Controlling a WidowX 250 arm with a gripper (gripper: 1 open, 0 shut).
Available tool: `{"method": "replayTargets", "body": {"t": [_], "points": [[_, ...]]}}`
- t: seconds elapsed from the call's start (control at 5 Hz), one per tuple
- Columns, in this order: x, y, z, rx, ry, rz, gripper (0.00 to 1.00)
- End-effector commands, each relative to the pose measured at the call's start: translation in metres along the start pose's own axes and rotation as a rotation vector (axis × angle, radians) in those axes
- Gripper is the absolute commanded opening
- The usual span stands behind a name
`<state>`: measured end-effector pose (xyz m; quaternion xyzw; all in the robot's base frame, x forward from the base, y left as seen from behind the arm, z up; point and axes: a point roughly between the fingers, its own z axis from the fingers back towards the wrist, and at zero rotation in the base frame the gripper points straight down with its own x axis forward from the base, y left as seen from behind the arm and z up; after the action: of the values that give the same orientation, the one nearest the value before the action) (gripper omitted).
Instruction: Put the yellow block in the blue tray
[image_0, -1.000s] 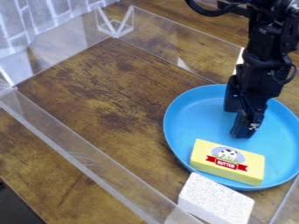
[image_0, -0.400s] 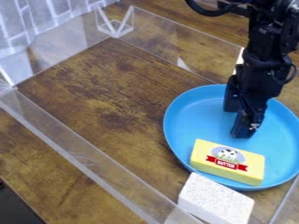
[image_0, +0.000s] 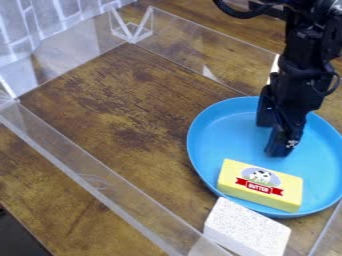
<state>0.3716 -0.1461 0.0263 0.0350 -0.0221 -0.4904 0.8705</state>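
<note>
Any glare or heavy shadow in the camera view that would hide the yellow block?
Camera view: the yellow block is evenly lit, its label readable; pale glare on the clear barrier, off the block; the gripper is dark, its detail hard to read.

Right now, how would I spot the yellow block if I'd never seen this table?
Find the big round blue tray beneath the black robot arm. The yellow block lies inside it, wearing a red-and-white label, unlike the plain white block beside the tray.
</note>
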Motion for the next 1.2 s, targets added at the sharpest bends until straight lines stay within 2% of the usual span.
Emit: {"method": "replayTargets", "body": {"t": [0.0, 1.0], "points": [[-0.0037, 0.0129, 0.0065, 0.026, -0.025, 0.034, 1.00], [-0.0073, 0.0180, 0.0027, 0.031, -0.018, 0.056, 1.00]]}}
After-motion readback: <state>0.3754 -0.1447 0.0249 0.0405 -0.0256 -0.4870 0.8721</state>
